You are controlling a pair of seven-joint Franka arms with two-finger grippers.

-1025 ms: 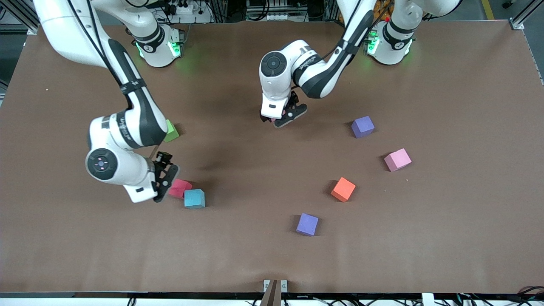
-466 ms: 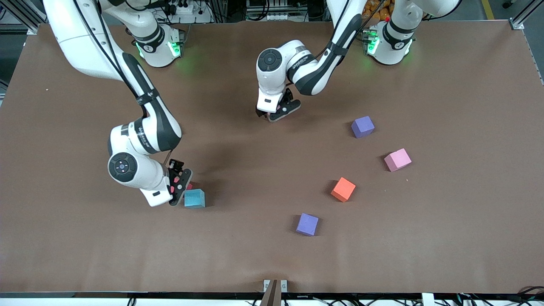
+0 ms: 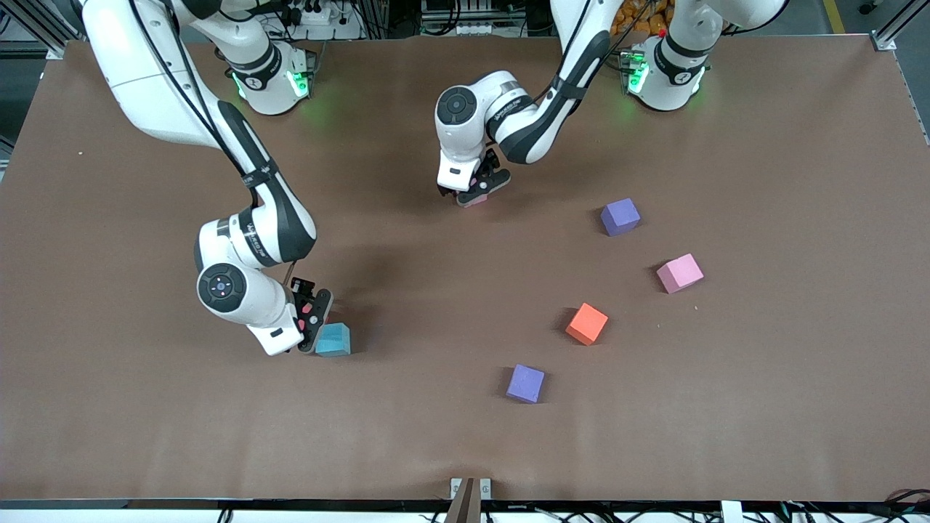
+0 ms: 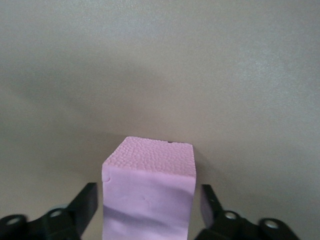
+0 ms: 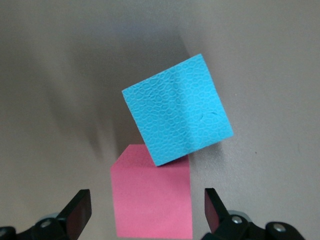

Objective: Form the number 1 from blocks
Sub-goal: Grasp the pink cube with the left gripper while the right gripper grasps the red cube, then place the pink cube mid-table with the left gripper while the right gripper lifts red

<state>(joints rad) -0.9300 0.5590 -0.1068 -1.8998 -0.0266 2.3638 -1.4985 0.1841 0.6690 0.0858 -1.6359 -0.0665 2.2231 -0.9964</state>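
A light pink block (image 4: 148,162) sits on the table's middle, toward the robots' bases, between the fingers of my left gripper (image 3: 472,192). A thin gap shows on each side, so the left gripper (image 4: 149,192) is open. My right gripper (image 3: 312,321) stands open astride the red block (image 5: 152,202), fingers clear of both its sides. The light blue block (image 3: 333,340) touches the red block's corner and also shows in the right wrist view (image 5: 177,116). The second light pink block (image 3: 679,273) and the orange block (image 3: 587,324) lie toward the left arm's end.
One purple cube (image 3: 620,216) lies near the loose pink block. Another purple cube (image 3: 525,383) lies nearer the front camera than the orange block. The brown table (image 3: 763,407) runs wide around them. The green cube is hidden by the right arm.
The right gripper slid toward the blue block and now straddles the red one. The left gripper drifted toward the bases and came lower.
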